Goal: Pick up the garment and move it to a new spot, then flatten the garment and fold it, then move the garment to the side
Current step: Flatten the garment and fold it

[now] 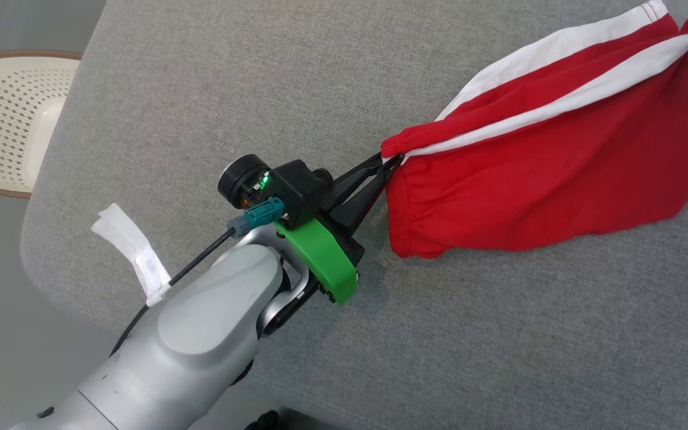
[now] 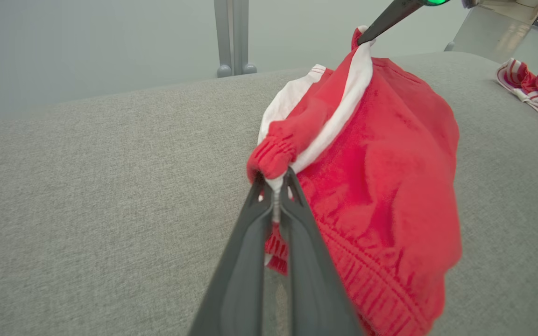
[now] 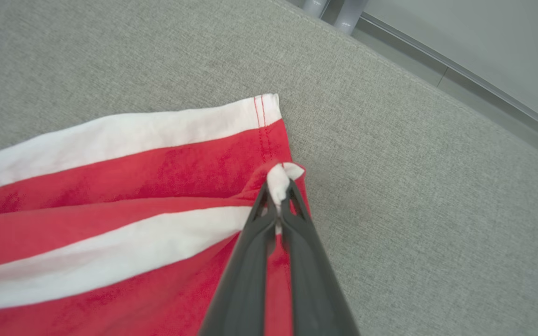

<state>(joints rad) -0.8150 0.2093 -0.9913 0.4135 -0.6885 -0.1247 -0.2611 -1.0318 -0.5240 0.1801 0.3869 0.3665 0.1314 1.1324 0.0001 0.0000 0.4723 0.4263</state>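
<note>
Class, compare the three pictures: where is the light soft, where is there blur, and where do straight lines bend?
Head view: even light, only faint shadows beneath the shorts on the grey table. Left wrist view: the shorts look soft and smeared, and the table's far edge bows. Right wrist view: hem stitching is crisp.

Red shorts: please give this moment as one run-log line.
red shorts: stretched, sagging onto grey surface | left fingers: shut on waistband corner | right fingers: shut on leg hem corner

Open surface [image 1: 230, 77] from 5 to 12 o'clock. Garment [image 1: 529, 179] blocks 2 o'clock. Basket [image 1: 21, 119] stands off-edge at 10.
</note>
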